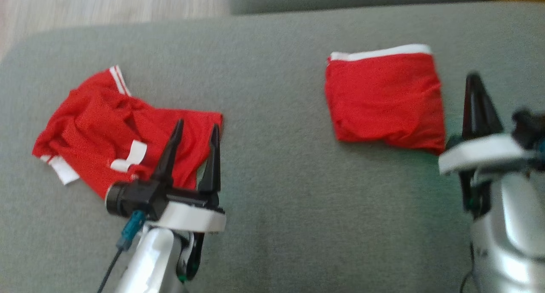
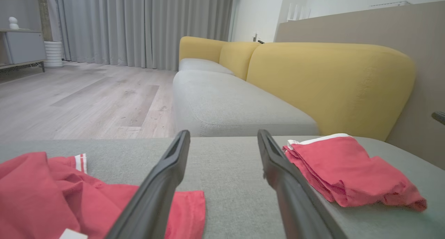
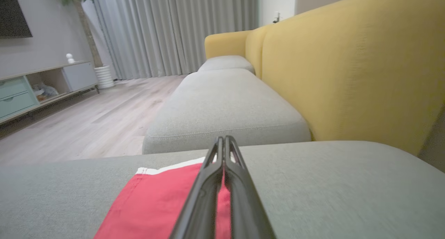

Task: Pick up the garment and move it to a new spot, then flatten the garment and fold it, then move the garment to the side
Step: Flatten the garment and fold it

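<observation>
Left gripper [image 1: 197,124]: released, fingers spread above the right hem of the crumpled red shorts with white trim [image 1: 98,127]; likely poised to lift them.
Right gripper [image 1: 473,78]: clenched on nothing, just beside the folded red garment with white waistband [image 1: 383,101].
Crumpled shorts: near the left edge of the grey fabric seat cushion [image 1: 276,178], not yet flattened.
Folded garment: toward the cushion's right edge, apparently parked aside.

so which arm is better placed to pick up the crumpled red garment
Left. The left fingers are open over the edge of the crumpled garment; the right fingers are shut, beside the folded garment.
</observation>
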### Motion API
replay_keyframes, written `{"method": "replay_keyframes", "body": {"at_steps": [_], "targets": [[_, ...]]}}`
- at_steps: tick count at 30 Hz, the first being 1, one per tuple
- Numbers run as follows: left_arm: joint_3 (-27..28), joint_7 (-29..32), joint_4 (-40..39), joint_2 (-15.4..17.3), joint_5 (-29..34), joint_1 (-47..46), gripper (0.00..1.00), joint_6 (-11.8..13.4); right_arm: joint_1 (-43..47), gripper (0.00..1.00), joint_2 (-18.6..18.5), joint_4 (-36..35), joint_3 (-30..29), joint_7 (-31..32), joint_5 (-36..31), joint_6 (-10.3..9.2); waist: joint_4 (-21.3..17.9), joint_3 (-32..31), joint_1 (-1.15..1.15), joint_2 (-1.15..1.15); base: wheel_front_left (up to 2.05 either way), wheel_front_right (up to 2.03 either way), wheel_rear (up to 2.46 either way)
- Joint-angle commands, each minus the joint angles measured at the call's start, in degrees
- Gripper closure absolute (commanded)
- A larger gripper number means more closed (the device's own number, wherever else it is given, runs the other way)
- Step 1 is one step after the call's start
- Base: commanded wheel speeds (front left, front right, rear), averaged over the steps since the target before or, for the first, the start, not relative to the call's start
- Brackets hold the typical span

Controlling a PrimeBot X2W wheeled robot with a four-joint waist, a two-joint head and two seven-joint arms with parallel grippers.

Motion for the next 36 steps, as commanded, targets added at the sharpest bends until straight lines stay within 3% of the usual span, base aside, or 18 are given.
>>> {"method": "replay_keyframes", "body": {"at_steps": [1,10,20,30,33,36], "targets": [[1.2,-0.3,-2.0,0.2,0.0,-2.9,0.0,0.1,-4.1,1.0,-1.0,-0.2,0.8,0.7,-0.5,-0.04,3.0,4.5,-0.01,0.0,0.0,0.0,0.0],[-1.2,-0.3,-1.6,0.2,-1.0,-6.8,0.0,0.3,-19.6,1.0,-3.4,17.8,-3.7,1.8,-4.5,-0.04,7.6,10.5,-0.01,0.0,0.0,0.0,0.0],[-2.3,-0.3,-1.5,0.2,-1.4,-8.5,0.0,1.0,-24.4,1.0,-3.8,34.1,-7.2,-1.1,-10.4,-0.04,8.4,11.4,-0.01,0.0,0.0,0.0,0.0],[-1.2,-0.3,-1.0,0.2,-0.9,-7.0,0.0,1.1,-25.8,1.0,0.0,33.4,2.7,-5.5,-8.3,-0.04,6.6,8.3,-0.01,0.0,0.0,0.0,0.0],[-1.2,-0.3,-0.8,0.2,-0.9,-6.8,0.0,1.0,-24.3,1.0,0.0,36.1,7.5,-5.5,-5.8,-0.04,6.5,7.8,-0.01,0.0,0.0,0.0,0.0],[-1.3,-0.3,-0.5,0.2,-1.0,-6.7,0.0,1.1,-23.9,1.0,0.1,39.7,8.6,-5.5,-4.6,-0.04,6.4,7.2,-0.01,0.0,0.0,0.0,0.0]]}}
